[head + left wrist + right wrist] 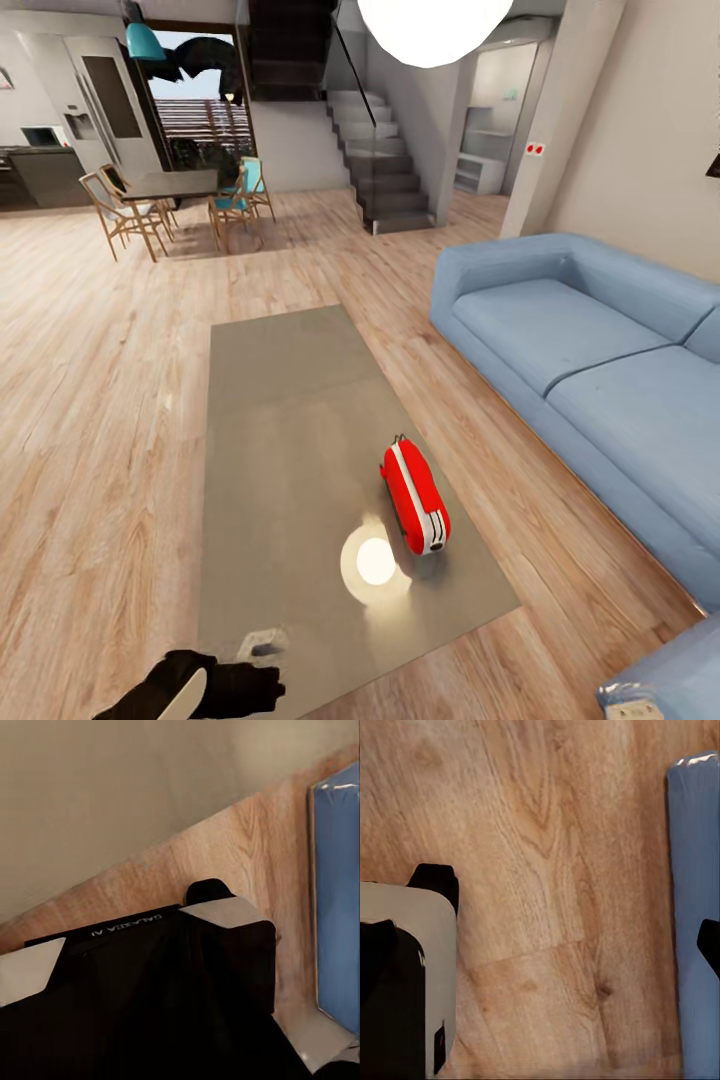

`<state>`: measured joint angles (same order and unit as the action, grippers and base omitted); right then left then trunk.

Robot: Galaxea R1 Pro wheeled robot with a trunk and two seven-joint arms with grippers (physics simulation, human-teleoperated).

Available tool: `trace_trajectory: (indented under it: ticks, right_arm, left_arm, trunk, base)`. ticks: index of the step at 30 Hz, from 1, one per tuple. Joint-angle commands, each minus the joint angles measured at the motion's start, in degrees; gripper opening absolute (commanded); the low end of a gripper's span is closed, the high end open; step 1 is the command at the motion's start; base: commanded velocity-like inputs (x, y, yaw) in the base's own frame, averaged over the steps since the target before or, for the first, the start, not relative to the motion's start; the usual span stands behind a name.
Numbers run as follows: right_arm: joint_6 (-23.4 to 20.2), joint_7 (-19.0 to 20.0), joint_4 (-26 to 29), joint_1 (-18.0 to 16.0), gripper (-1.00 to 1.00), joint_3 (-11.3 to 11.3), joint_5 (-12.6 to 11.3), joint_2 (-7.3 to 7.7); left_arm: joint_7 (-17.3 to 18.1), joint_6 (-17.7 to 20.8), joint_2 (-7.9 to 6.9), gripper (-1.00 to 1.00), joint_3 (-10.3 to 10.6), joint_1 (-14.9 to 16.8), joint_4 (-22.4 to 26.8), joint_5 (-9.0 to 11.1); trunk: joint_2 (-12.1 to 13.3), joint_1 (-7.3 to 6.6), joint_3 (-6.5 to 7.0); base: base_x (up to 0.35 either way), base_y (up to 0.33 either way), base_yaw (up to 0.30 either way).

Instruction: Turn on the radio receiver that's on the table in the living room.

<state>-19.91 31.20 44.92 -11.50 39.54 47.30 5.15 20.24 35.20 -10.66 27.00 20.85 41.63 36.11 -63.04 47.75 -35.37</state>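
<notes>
**Radio within sight, not yet within reach**

Although the radio (414,497) lies in plain view on the worktop (280,400), toward its near right part, nothing has been brought close to it. It could be knocked or slid toward the right edge if it is struck from the side rather than pressed squarely, since it is small and looks light. The switch could also be missed, as it cannot be made out from here. The radio is seen as a red rounded body with white trim and a thin handle at its far end. Beside it, a lamp's glare is reflected. Whether the left arm's fingers are open or closed cannot be told.
</notes>
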Motion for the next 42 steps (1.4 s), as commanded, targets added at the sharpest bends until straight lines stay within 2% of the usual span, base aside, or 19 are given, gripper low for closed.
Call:
trace_trajectory:
  ticks: [1, 7, 12, 14, 16, 18, 21, 25, 27, 29, 33, 37, 42]
  right_arm:
    - [2.1, -2.7, -3.7, 0.0, 1.0, 0.0, 0.0, 0.02]
    - [6.2, -8.3, -10.9, 0.0, 1.0, 0.0, 0.0, 0.03]
    - [9.7, -12.9, -17.3, 0.0, 1.0, 0.0, 0.0, 0.37]
    - [11.8, -16.1, -20.8, 0.0, 1.0, 0.0, 0.0, 0.64]
    - [13.1, -17.9, -22.7, 0.0, 1.0, -0.1, 0.0, 0.71]
    - [15.8, -21.7, -26.3, 0.0, 1.0, -0.1, 0.0, 0.78]
    - [18.9, -26.2, -30.9, 0.0, 1.0, -0.2, 0.0, 0.81]
    - [22.2, -31.3, -36.4, 0.0, 1.0, -0.4, 0.0, 0.82]
    - [23.1, -33.2, -39.2, 0.0, 1.0, -0.4, 0.0, 0.78]
    - [23.3, -34.2, -40.7, 0.0, 1.0, -0.5, 0.0, 0.74]
    - [24.4, -35.7, -43.3, 0.0, 1.0, -0.5, 0.0, 0.7]
    - [25.2, -36.7, -44.3, 0.0, 1.0, -0.5, -0.1, 0.21]
    - [25.3, -36.8, -44.4, 0.0, 1.0, -0.5, -0.2, -1.02]
  left_arm:
    - [0.0, -1.4, 0.17, -1.0, 0.5, 0.0, -3.9, 0.1]
    - [0.1, -7.0, 0.93, -1.0, 0.8, 0.0, -12.7, 0.0]
    - [0.1, -13.0, 3.17, -1.0, 0.8, 0.0, -22.7, -0.1]
    - [0.1, -16.8, 4.59, -1.0, 0.9, 0.0, -28.0, -0.1]
    - [0.1, -19.0, 5.29, -1.0, 0.9, 0.0, -30.8, -0.1]
    - [0.1, -23.4, 6.7, -1.0, 0.9, 0.0, -36.1, -0.1]
    - [0.1, -27.3, 7.93, -1.0, 0.9, -1.0, -39.6, 0.0]
    - [-0.1, -29.6, 8.52, -1.0, 0.9, -4.9, -40.9, 0.0]
    - [-0.5, -33.0, 8.57, -1.0, 0.9, -7.9, -41.2, 0.2]
    - [-0.6, -36.2, 8.51, -1.0, 0.8, -9.6, -41.2, 0.2]
    - [-1.7, -38.7, 8.43, -1.0, 0.8, -10.7, -41.3, 0.3]
    - [-8.6, -39.3, 8.26, -1.0, 0.9, -10.9, -41.3, 0.3]
    - [-10.6, -39.4, 8.13, -1.0, 1.0, -11.0, -41.3, 0.3]
  trunk:
    - [0.0, 0.0, 0.1]
    - [0.0, 0.0, 0.64]
    - [0.0, 0.0, 1.09]
    - [0.0, 0.0, 1.27]
    - [0.0, 0.0, 1.45]
    - [0.0, 0.0, 1.63]
    - [0.0, 0.0, 1.9]
    - [0.0, 0.0, 2.27]
    - [0.0, 0.0, 2.45]
    - [0.0, 0.0, 2.63]
    - [0.0, 0.0, 2.99]
    - [0.0, 0.0, 3.35]
    - [0.0, 0.0, 3.8]
  base:
    - [0.0, 0.0, 0.0]
    - [0.0, 0.0, 0.0]
    - [0.0, 0.0, 0.0]
    - [0.0, 0.0, 0.0]
    - [0.0, 0.0, 0.0]
    - [0.0, 0.0, 0.0]
    - [0.0, 0.0, 0.0]
    - [0.0, 0.0, 0.0]
    - [0.0, 0.0, 0.0]
    - [0.0, 0.0, 0.0]
    - [0.0, 0.0, 0.0]
    - [0.0, 0.0, 0.0]
    - [0.0, 0.0, 0.0]
